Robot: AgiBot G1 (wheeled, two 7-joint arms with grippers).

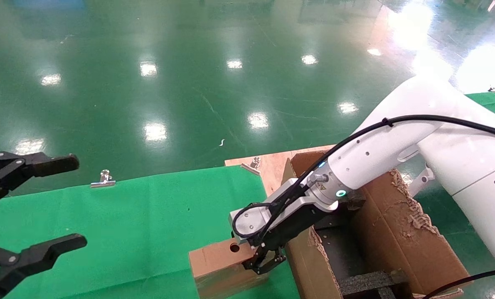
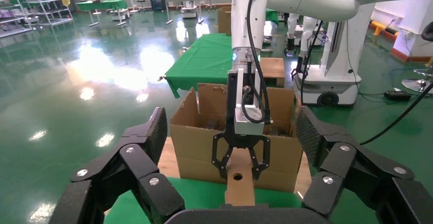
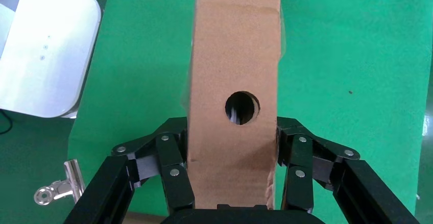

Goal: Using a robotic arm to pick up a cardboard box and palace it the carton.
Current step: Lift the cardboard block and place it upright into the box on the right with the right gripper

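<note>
Beside carton (image 1: pixel 397 232) wall: right gripper (image 1: pixel 266 261) clamped on cardboard box (image 1: pixel 220 263); left gripper (image 1: pixel 31 211) parked, fingers apart.

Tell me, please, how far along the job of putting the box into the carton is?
Done: the right gripper has reached the box and its fingers press against both sides, so the grasp looks made. In hand: the box sits on the green cloth beside the carton; whether it is lifted is unclear. Left: lift it, carry it over and set it inside. The left gripper waits open, off to the side.
</note>
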